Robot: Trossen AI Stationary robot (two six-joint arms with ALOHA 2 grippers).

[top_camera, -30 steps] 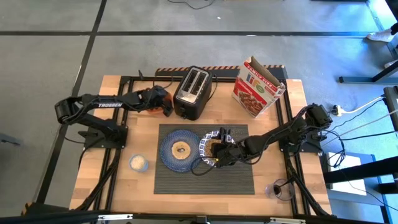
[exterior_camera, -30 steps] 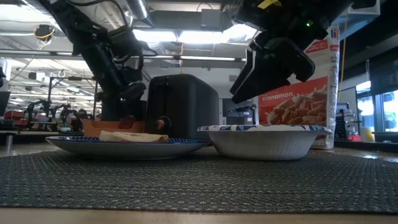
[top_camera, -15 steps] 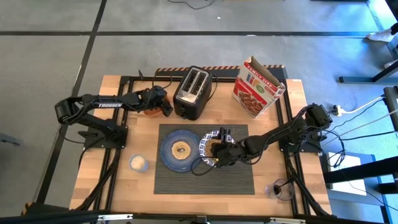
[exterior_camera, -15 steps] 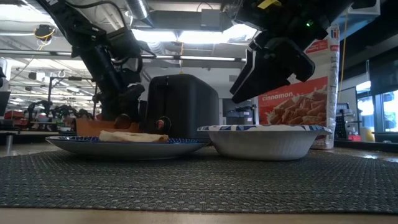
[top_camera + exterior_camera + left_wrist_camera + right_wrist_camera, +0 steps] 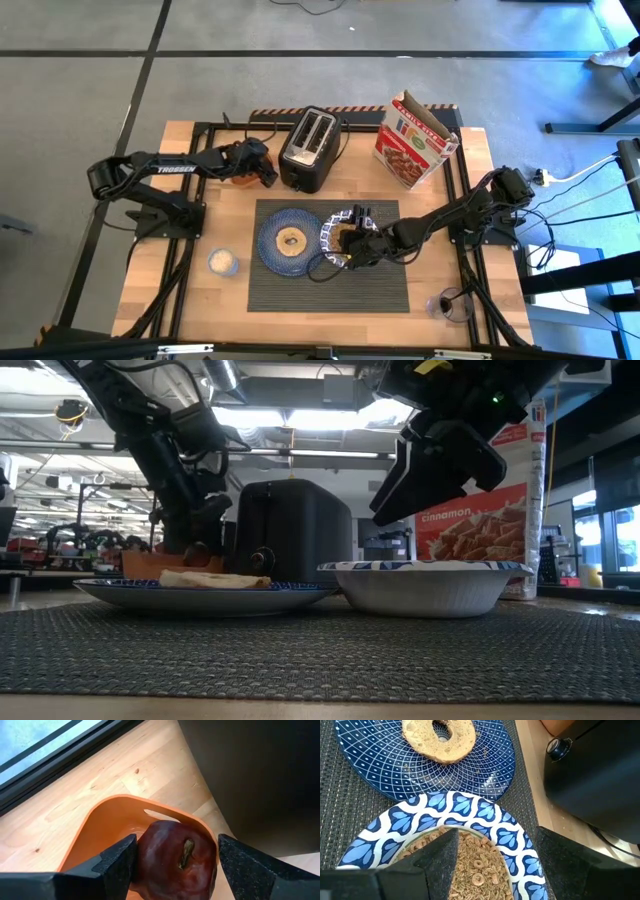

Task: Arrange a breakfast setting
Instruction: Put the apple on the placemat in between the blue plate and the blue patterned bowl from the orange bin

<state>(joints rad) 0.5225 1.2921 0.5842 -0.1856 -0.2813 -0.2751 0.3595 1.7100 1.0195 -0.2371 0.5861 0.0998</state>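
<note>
A dark grey ribbed placemat (image 5: 330, 262) holds a round dark blue plate (image 5: 272, 247) with a bagel (image 5: 292, 240) on it. Beside the plate stands a blue-and-white bowl (image 5: 330, 228) of cereal (image 5: 470, 870). My right gripper (image 5: 490, 865) hangs open just above the bowl, clear of its rim in the low view (image 5: 430, 470). My left gripper (image 5: 262, 168) reaches into the orange tub (image 5: 115, 820) left of the black toaster (image 5: 310, 150), shut on a dark red apple (image 5: 175, 860). No spoon or jar shows. My left gripper pinches the apple by its two opposite sides (image 5: 142, 865) between its two fingers, the stem end (image 5: 186, 852) facing the wrist camera. The fingers slant down into the tub from the table's left. I cannot tell whether the apple rests on the tub's floor.
A cereal box (image 5: 415, 140) stands at the back right. A small cup (image 5: 222, 262) stands left of the placemat, and a glass (image 5: 450, 305) stands at the front right. The toaster is close beside the tub.
My left gripper has gone a little toward the table's left edge. In the low view the orange tub has slid the same way with it. For the last half second both have barely moved.
</note>
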